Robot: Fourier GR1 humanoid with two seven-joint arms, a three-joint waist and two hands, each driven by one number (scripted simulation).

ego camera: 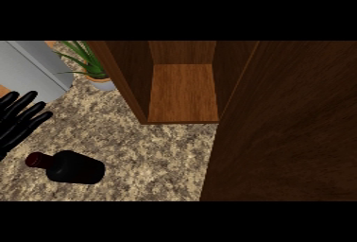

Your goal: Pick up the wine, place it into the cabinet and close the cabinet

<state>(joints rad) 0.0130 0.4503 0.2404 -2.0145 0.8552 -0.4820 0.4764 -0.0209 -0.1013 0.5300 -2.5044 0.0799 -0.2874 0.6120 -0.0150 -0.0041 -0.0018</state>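
Note:
A dark wine bottle with a dark red cap lies on its side on the speckled counter at the lower left, neck pointing left. My left hand shows at the left edge above the bottle, fingers straight and spread, apart from it and holding nothing. The wooden cabinet stands open at the top middle, its shelf bare. Its open door fills the right side of the view. My right hand does not show.
A potted green plant stands just left of the cabinet's side wall. A grey appliance sits at the upper left corner. The open door hides the counter at the right.

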